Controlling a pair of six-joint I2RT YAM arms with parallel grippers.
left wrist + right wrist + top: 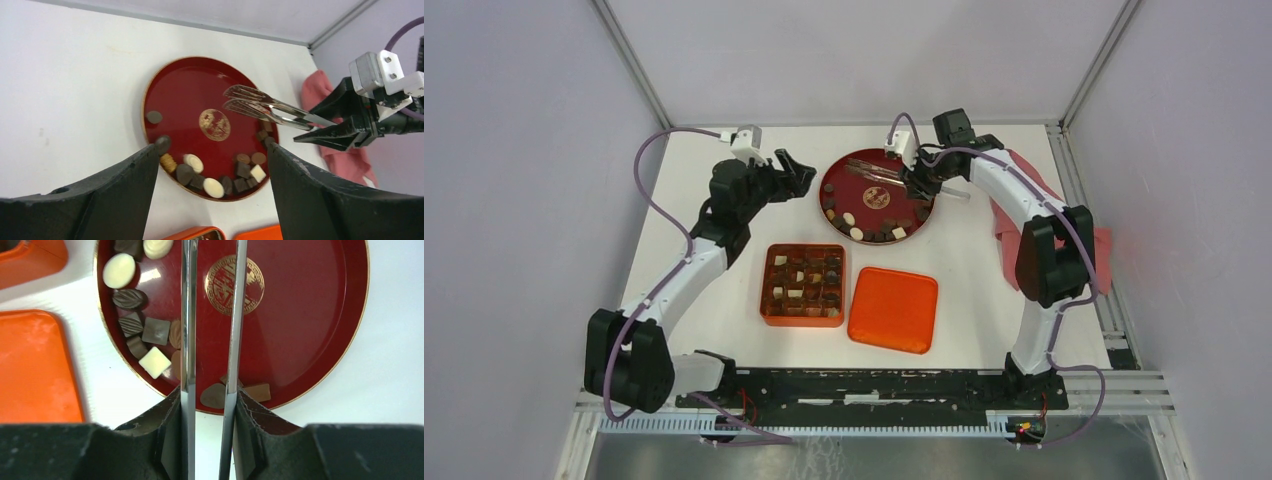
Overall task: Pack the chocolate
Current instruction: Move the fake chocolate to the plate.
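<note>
- The red plate (845, 178) sits at upper centre of the overhead view, on the white table (704, 330).
- The chocolate (864, 226) lies mostly along the plate's lower rim in that view. It is a loose band of dark pieces with a few cream ones (214, 187) among them.
- The right gripper (921, 183) is at the plate's right edge. Its jaws press from outside on the two arms of a pair of metal tongs (260, 107), so they are narrowed onto the tongs but not fully together.
- In the right wrist view the tong arms (187, 315) run up the middle of the frame with a gap between them.
- The tong tips reach over the plate's bare upper part, just beside the gold emblem (215, 125). Whether they touch the plate cannot be told.
- The left gripper (799, 172) is just left of the plate with its jaws spread wide, gripping nothing.
- An orange box (803, 321) with compartments sits below the plate at centre frame. Several compartments hold dark and cream pieces.
- An orange lid (893, 310) lies flat just to the right of the box.
- A pink cloth (1104, 255) lies at the right edge, partly behind the right arm.
</note>
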